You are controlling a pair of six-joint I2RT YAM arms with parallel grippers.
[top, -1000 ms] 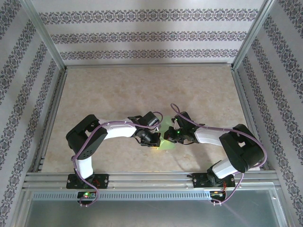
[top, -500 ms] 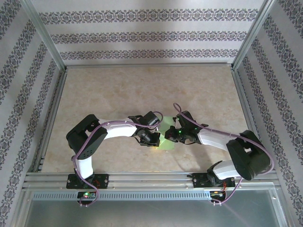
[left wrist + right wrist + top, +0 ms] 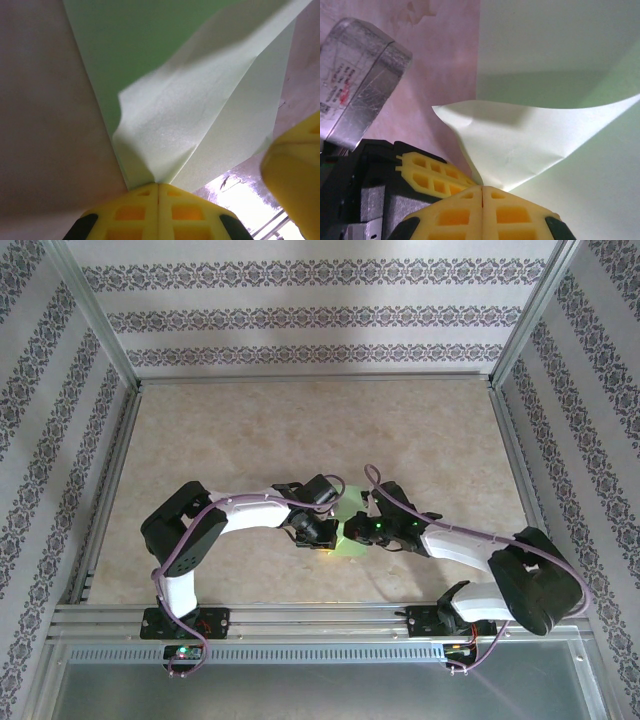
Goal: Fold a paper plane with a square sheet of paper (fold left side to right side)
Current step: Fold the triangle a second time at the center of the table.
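At the near edge of the desk (image 3: 250,430), 2 arm bases sit bolted to a metal rail (image 3: 320,618), 1 on each side. From them 2 arms reach inward: the left arm (image 3: 250,512) bends to the right and the right arm (image 3: 460,545) bends to the left, so that the 2 wrists meet near the middle of the desk, closer to its near edge than to its far edge.

Between the wrists lies 1 square sheet of paper (image 3: 349,543), light green. Each arm carries 1 set of jaws, 2 sets in all, and both are pressed fully closed on this sheet.

In the left wrist view the 2 yellow pads (image 3: 140,210) meet with no gap, pinching the low tip of a raised flap of the paper (image 3: 190,110). A yellow pad (image 3: 295,170) of the other arm sits just to the right.

In the right wrist view the pads (image 3: 455,215) likewise meet, nipping a pale flap (image 3: 520,145) that curls up off the flat layer behind it. A pad of the left arm (image 3: 427,175) is just beside them.

Beyond the paper the beige desk runs to patterned walls (image 3: 320,315).
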